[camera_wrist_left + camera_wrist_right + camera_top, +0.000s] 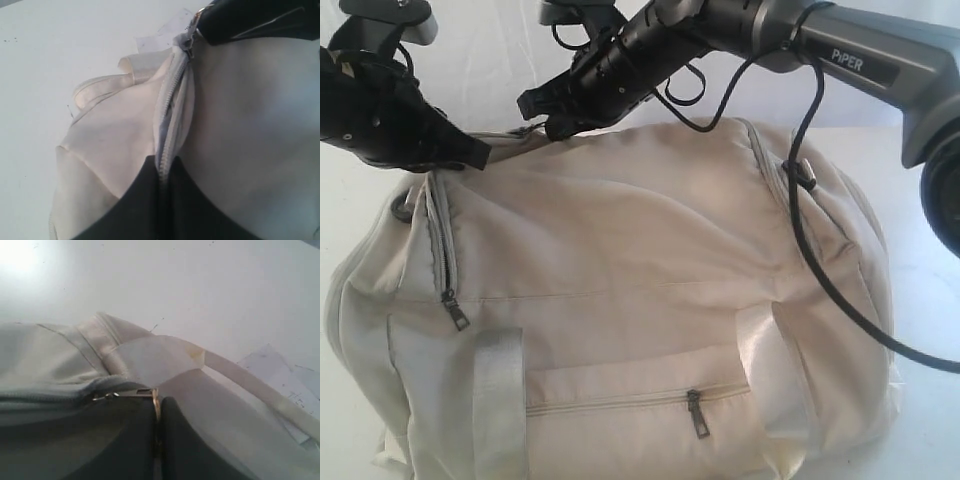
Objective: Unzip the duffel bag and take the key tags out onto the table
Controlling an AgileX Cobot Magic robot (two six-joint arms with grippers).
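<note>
The cream-white duffel bag (pixel 640 260) lies on the white table (pixel 920 300) and fills most of the exterior view. My left gripper (pixel 478 154) is at the bag's far upper left. In the left wrist view it (pixel 162 169) is shut on the top zipper's tape (pixel 170 110). My right gripper (pixel 535 112) reaches across the middle to the same spot. It (pixel 157 402) is shut on the metal zipper pull (pixel 150 393), also seen in the left wrist view as the pull (pixel 189 44) under the right gripper's fingers (pixel 240 20). The key tags are hidden.
A closed front zipper with a dark pull faces the exterior camera, between white webbing handles (pixel 500 400). Another handle strap (pixel 255 390) trails over the table beyond the bag. Paper sheets (pixel 280 372) lie there. A black cable (pixel 815 250) hangs across the bag's right side.
</note>
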